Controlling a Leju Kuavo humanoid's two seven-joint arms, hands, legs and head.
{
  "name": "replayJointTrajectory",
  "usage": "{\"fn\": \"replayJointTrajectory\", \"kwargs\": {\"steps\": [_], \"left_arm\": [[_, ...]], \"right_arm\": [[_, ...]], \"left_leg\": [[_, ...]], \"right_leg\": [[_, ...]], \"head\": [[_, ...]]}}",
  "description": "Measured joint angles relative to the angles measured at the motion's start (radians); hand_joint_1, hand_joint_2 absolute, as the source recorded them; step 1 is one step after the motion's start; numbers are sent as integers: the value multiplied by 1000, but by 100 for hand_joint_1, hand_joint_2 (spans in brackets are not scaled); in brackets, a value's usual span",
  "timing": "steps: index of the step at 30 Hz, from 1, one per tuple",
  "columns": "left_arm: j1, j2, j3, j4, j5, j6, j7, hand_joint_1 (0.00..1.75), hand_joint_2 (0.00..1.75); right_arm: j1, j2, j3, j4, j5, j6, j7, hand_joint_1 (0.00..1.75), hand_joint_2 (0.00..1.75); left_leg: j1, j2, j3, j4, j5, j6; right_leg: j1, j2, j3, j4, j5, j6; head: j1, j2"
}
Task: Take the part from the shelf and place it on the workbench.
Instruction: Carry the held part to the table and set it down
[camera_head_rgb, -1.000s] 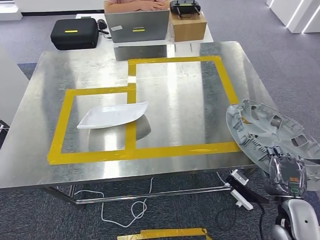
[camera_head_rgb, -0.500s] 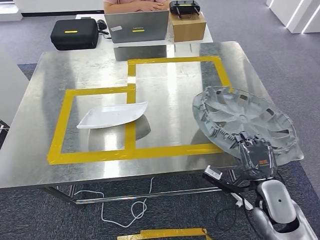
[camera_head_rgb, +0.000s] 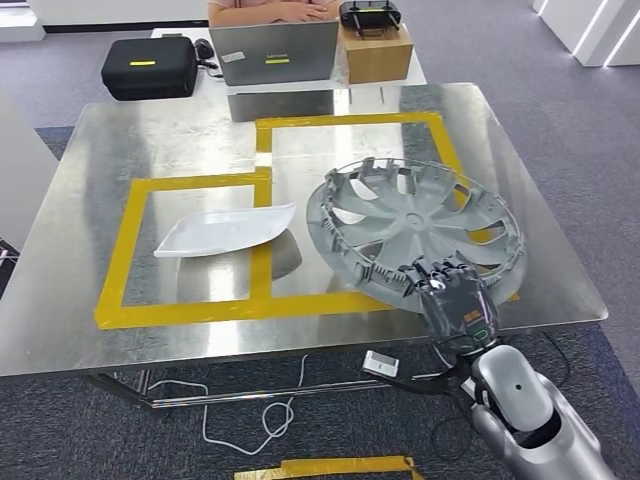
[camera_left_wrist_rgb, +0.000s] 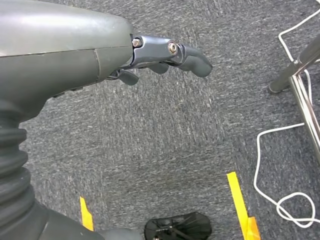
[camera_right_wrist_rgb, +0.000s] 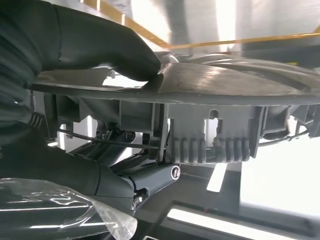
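While carried over right taped rectangle of workbench, hubcap gripped at near rim by right hand: thumb pressed on one face, fingers hooked under clip ring, pinching rim between. Held near-flat, likely for level set-down inside tape. Apparently not yet resting on surface. Left hand hanging over carpet, fingers loosely extended, holding nothing. White tray in left rectangle, nothing in it.

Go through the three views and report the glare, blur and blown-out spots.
Head view: sharp, with pale ceiling-light glare streaking the steel workbench, which mirrors the white part. Right wrist view: backlight blown out white, leaving the hubcap dark and soft. Left wrist view: evenly lit, carpet crisp.
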Motion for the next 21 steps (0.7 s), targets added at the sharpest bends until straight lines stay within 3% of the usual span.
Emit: {"fn": "replayJointTrajectory", "kwargs": {"steps": [10, 21], "left_arm": [[-10, -1, 36, 1, -7, -7, -12, 0, 175], [-12, 0, 69, 2, 13, -12, -12, 0, 175]], "right_arm": [[-19, -28, 55, 69, 10, 11, 31, 175, 175], [-37, -31, 46, 192, 58, 52, 89, 175, 175]], "left_leg": [[0, 0, -1, 0, 0, 0], [0, 0, 0, 0, 0, 0]], "right_leg": [[0, 0, 0, 0, 0, 0], [0, 0, 0, 0, 0, 0]], "head": [[0, 0], [0, 0]]}}
